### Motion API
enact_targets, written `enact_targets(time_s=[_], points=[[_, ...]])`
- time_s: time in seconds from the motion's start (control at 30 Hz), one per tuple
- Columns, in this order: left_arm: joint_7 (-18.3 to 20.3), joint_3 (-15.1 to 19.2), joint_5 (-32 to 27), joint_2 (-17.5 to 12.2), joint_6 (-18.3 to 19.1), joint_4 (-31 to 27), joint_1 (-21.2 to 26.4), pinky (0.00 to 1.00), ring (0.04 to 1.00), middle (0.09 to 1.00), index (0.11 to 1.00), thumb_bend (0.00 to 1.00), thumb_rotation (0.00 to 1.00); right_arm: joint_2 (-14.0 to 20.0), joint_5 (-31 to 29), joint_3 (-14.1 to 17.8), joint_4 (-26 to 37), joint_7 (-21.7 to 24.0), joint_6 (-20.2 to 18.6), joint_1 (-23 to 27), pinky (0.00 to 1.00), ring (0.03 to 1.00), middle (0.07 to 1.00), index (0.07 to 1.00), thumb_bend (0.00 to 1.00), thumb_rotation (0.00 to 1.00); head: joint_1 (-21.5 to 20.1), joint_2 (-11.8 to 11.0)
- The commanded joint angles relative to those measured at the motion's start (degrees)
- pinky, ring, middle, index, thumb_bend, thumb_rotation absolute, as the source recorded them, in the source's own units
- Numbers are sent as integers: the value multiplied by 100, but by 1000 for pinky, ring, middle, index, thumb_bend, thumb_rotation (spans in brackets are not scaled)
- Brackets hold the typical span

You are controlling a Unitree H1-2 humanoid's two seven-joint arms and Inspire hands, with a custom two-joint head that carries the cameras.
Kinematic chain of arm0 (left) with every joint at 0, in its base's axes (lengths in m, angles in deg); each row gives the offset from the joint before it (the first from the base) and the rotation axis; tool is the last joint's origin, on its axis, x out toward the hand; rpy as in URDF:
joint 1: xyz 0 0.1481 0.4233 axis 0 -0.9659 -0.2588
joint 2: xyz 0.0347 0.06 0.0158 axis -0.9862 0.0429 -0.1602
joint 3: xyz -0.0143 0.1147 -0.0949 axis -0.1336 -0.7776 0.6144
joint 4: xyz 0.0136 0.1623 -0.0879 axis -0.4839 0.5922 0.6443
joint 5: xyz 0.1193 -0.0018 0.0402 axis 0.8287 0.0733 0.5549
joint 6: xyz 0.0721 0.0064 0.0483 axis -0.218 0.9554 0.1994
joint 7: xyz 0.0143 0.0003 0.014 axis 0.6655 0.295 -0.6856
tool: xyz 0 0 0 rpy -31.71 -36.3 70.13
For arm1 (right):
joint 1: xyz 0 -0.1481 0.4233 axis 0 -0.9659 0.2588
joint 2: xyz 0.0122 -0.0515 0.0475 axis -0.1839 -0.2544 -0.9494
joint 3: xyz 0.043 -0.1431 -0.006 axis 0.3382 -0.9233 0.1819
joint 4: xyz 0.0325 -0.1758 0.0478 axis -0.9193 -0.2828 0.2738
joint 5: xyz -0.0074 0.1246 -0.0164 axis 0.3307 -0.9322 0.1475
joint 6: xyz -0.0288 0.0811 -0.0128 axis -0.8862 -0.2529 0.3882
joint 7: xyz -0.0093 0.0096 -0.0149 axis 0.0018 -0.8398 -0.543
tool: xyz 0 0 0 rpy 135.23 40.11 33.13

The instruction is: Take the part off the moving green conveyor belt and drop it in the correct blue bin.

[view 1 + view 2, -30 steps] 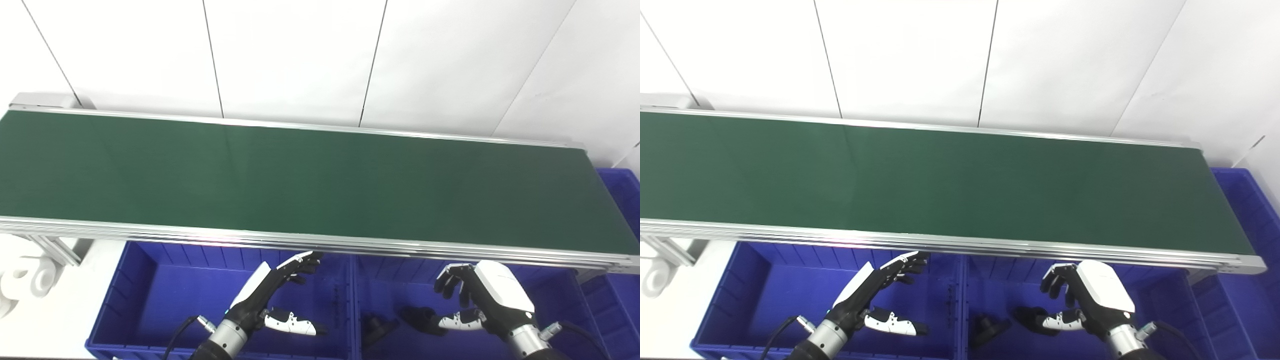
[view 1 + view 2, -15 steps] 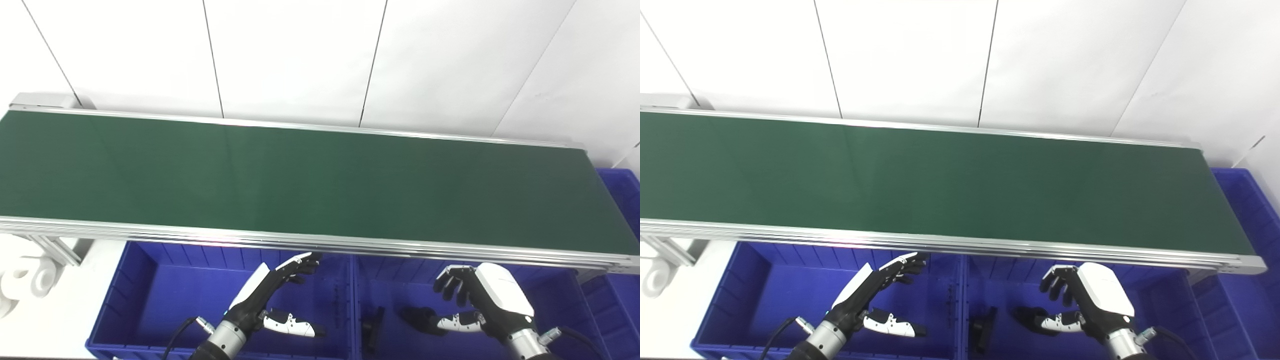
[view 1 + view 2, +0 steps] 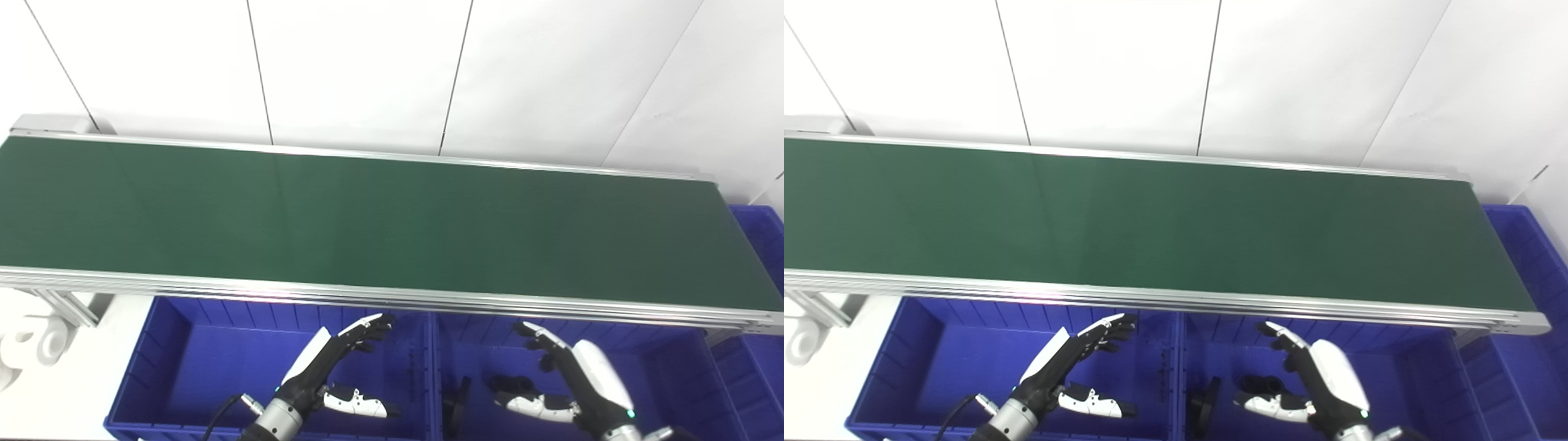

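While both my hands hang over the bins below the belt's near edge, neither holds anything. My right hand (image 3: 576,383) is spread, fingers stretched up toward the belt's near rail and thumb out to the side, over the right bin (image 3: 680,367). My left hand (image 3: 334,367) is spread too, fingers long and thumb apart, over the left bin (image 3: 184,355).

The part (image 3: 456,401) is a small dark piece that lies in the right bin, at its near left corner, close against the wall shared with the left bin. It stands on edge or leans there; I cannot tell which, and its shape is hard to read. My right thumb is near it but apart.

The belt (image 3: 367,214) is bare from its left end to its right end, so I judge the drop done and nothing is there to take.

From its look I judge the part rigid, dark plastic or rubber, light and unlikely to break in a short fall. A smooth disc-like piece could slip or roll, so I would pinch across its rim with thumb against fingers, not press on its flat face.
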Motion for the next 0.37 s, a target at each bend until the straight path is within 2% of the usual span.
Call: enact_targets(time_s=[0.0, 0.07, 0.13, 0.23, 0.33], points=[[-43, 34, -68, 52, -61, -197, 25, 758, 830, 860, 871, 648, 234, -153, -110, 15, 57, -239, 376, -31, 715, 806, 860, 870, 655, 438, 39, -1], [-45, 46, -76, 43, -69, -241, -10, 760, 831, 862, 875, 645, 235, -379, -130, 30, 51, -299, 280, -63, 741, 795, 841, 870, 662, 485, 113, 14], [-70, 63, -79, 43, -117, -253, -41, 760, 830, 863, 877, 645, 245, -558, -446, 25, -3, -186, 271, -51, 721, 787, 843, 879, 653, 514, 165, 19], [-112, 92, -90, 52, -196, -252, -80, 759, 826, 863, 874, 645, 246, -725, -857, 7, -141, -53, 377, -20, 703, 805, 883, 903, 623, 497, 212, 29], [-96, 117, -89, 35, -174, -292, -112, 761, 832, 869, 880, 643, 269, -818, -975, -17, -297, -105, 615, -11, 721, 808, 892, 906, 607, 469, 197, 50]])
